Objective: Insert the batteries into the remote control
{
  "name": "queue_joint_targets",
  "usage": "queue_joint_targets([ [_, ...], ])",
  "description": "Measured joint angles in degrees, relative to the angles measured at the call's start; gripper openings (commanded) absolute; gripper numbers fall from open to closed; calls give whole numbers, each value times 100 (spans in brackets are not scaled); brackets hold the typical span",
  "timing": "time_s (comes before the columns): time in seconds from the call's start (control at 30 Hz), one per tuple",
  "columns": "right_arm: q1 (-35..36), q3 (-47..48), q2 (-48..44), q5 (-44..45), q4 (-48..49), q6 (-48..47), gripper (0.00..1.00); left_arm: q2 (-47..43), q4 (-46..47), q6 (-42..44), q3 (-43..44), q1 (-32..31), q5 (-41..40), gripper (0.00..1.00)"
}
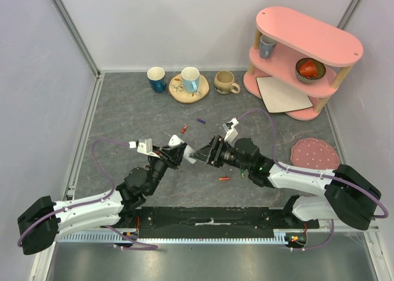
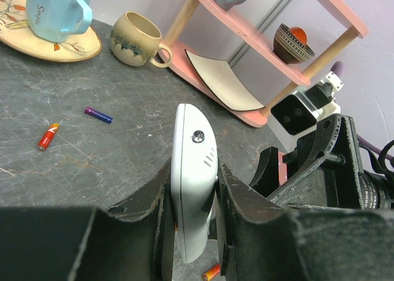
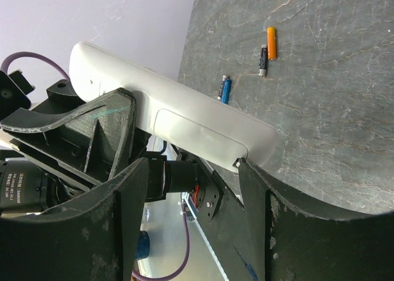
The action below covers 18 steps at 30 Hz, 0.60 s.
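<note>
**Top view.** Remote (image 1: 191, 155) was held above the table's (image 1: 123, 109) middle, clamped by the left gripper (image 1: 178, 153). The right gripper (image 1: 206, 152) was spread wide at its free end. Batteries (image 1: 184, 129) were scattered nearby.

**Left wrist.** Remote: slim, white, pinched edgewise. A twist out of this narrow hold was judged likely if pushed.

**Right wrist.** Cover (image 3: 197, 130) appeared shut. Contact with the remote could not be told.

Bright, even light from above, soft everywhere. Shadows on the grey table (image 1: 123, 112) are faint and short. Overhead view is sharp, with walls bowing slightly at the edges. Wrist views: near foreground dark and blurry, white remote (image 2: 194, 164) bright with mild sheen, far pink shelf (image 2: 246, 38) slightly soft.
</note>
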Motion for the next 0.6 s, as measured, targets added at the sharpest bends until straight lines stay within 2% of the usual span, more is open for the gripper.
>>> queue_joint_targets([
  [0.6,-9,92,7,0,-155,-50,68,33,11,2,2,7,-7,2],
])
